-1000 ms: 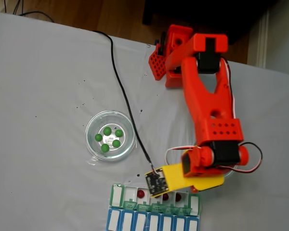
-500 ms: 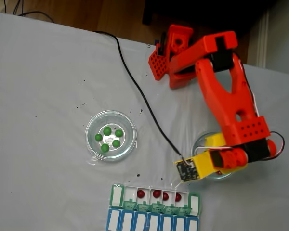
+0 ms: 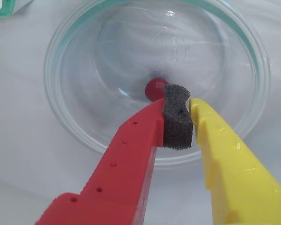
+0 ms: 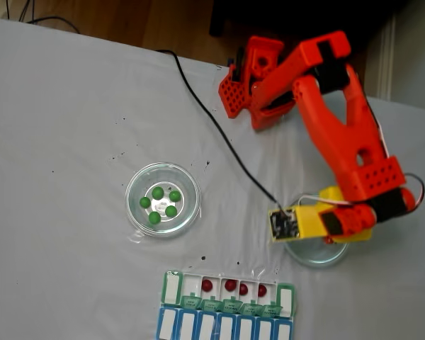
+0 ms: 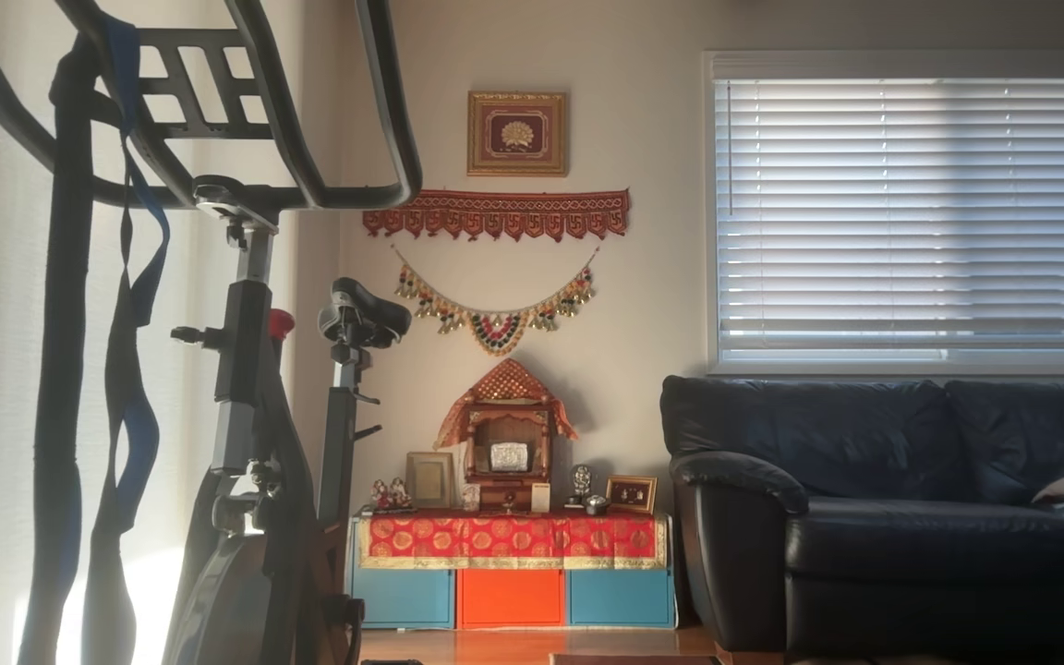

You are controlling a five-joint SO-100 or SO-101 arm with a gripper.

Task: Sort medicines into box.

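Observation:
In the wrist view my gripper (image 3: 177,105) hangs over a clear glass dish (image 3: 84,136), its red and yellow fingers shut together on their own dark foam pad (image 3: 178,124). One red medicine ball (image 3: 154,88) lies at the dish's centre, just beyond the tips and not held. In the fixed view the orange arm (image 4: 354,163) reaches over this dish (image 4: 315,256) at the right. The green-and-white box (image 4: 171,287) lies at the bottom edge with several red balls (image 4: 231,285) in its open compartments. Several green balls (image 4: 158,193) sit in another glass dish (image 4: 138,219) to the left.
A blue-and-white organizer row (image 4: 198,327) adjoins the box below. A black cable (image 4: 212,127) runs across the grey cloth to the wrist camera. The arm's base (image 4: 251,71) stands at the table's far edge. The other view shows a room with a sofa (image 5: 892,517).
The arm swung away from above the box, rightward and up in the fixed view, to hang over the right-hand dish. One more red ball in the box came into sight.

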